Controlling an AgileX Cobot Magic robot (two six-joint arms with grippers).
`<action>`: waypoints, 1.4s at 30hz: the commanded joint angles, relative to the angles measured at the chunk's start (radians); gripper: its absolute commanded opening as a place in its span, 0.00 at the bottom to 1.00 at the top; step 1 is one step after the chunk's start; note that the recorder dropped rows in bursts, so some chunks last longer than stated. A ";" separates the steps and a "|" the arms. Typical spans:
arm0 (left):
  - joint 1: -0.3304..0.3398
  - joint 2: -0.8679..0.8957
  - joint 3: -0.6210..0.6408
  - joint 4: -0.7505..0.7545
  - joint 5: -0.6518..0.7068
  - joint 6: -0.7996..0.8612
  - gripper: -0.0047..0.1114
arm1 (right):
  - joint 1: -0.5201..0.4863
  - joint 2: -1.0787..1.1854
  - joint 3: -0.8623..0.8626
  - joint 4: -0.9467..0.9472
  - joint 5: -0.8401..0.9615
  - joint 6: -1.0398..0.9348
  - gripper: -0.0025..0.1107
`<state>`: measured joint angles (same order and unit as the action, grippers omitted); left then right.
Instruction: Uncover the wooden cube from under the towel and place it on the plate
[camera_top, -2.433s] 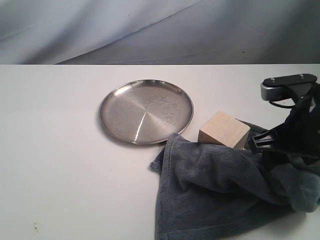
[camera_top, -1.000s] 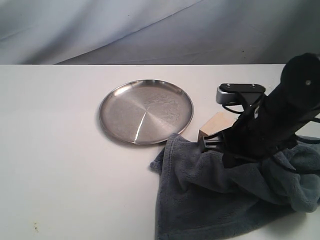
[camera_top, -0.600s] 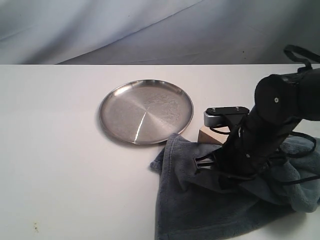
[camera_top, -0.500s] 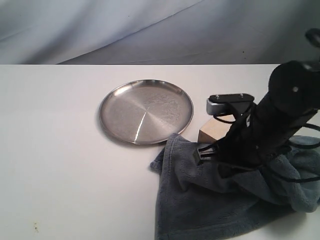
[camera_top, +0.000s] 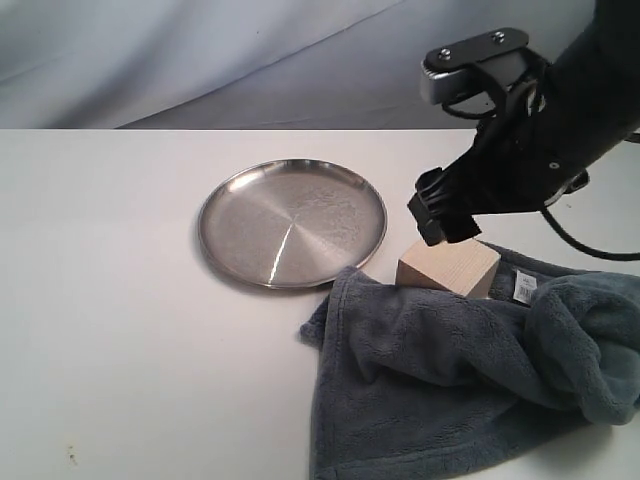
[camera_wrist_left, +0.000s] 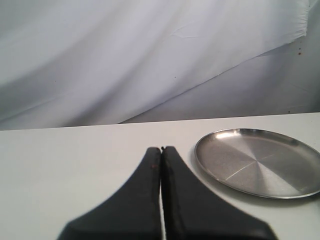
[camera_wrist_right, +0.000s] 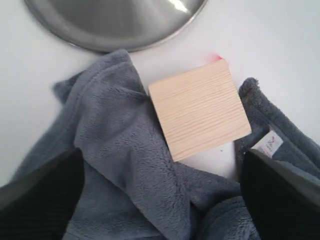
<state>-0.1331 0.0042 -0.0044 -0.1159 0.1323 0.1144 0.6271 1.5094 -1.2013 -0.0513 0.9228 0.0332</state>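
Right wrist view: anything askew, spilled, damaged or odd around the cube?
Nothing spilled or damaged. The towel lies crumpled against the wooden cube, its white tag showing; a small pinkish mark sits on the table by the cube's corner.

You're looking at a plain white table (camera_top: 120, 320), matte and evenly lit, with a small dark speck (camera_top: 71, 457) near its front left corner in the exterior view. Behind it hangs a pale grey-white sheet (camera_top: 200, 60), creased in long diagonal folds that carry soft bluish shadows.
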 joint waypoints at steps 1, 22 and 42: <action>-0.005 -0.004 0.004 -0.002 0.000 -0.003 0.04 | 0.002 0.123 -0.058 -0.075 0.038 -0.013 0.72; -0.005 -0.004 0.004 -0.002 0.000 -0.003 0.04 | 0.001 0.397 -0.198 -0.183 0.033 -0.137 0.81; -0.005 -0.004 0.004 -0.002 0.000 -0.003 0.04 | 0.001 0.534 -0.196 -0.237 -0.018 -0.126 0.80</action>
<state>-0.1331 0.0042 -0.0044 -0.1159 0.1323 0.1144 0.6271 2.0440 -1.3935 -0.2852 0.9097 -0.0988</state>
